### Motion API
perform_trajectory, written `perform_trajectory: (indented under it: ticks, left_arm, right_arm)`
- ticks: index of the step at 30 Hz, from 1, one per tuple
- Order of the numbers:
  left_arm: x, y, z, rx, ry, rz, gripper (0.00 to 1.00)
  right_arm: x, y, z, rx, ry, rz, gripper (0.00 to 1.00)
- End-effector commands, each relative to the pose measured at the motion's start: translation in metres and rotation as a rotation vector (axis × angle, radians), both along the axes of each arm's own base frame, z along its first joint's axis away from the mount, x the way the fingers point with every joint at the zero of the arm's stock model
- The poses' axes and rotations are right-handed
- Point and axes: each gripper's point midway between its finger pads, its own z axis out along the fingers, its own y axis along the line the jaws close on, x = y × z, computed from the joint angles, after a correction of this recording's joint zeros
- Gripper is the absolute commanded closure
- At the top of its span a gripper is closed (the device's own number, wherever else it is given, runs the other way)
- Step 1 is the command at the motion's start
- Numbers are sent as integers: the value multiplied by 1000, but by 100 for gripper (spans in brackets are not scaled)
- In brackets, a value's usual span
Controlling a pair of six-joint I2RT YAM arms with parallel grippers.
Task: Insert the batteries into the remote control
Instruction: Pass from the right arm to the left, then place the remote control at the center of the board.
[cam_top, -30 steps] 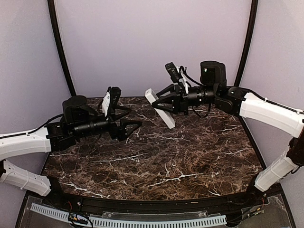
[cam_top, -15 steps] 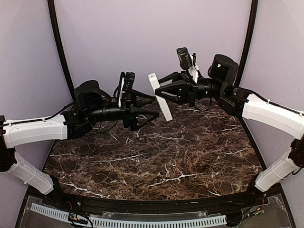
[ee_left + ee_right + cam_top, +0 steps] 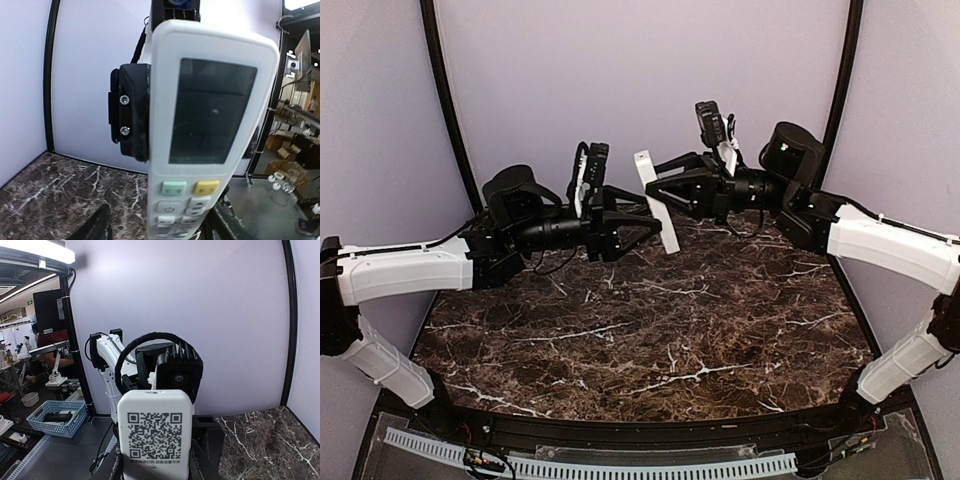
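the right gripper (image 3: 660, 195) is clamped across the white remote control (image 3: 645, 172), holding it nearly upright in the air above the marbled surface (image 3: 650, 340). the left gripper (image 3: 650, 222) is spread wide, its fingers (image 3: 95, 227) flanking the remote's lower end on the display side.

Top external camera: mounted high behind the arm bases, facing down and forward across the marble table (image 3: 650, 330) to the far wall (image 3: 640, 80); a wide, distant view.

Left wrist camera: faces right, very close to the display face of the remote control (image 3: 200, 150).

Right wrist camera: faces left, very close to its QR-label face.

All three views share the remote control and the marble table.
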Motion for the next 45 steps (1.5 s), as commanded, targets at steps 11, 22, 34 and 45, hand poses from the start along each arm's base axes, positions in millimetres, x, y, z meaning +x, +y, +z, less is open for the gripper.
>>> perform_trajectory:
  ticks: [11, 22, 34, 45]
  left_arm:
    - [1, -6, 18, -44, 4, -30, 47]
    - [2, -3, 5, -3, 58, -20, 100]
    - [78, 69, -191, 729, 617, 691, 100]
    - [63, 116, -292, 1081, 882, 922, 100]
  right_arm:
    - [6, 0, 1, 37, -6, -24, 89]
    - [11, 2, -12, -14, 17, -45, 86]
    - [124, -82, -85, -405, 301, -889, 1]
    - [120, -97, -149, -621, 420, -940, 2]
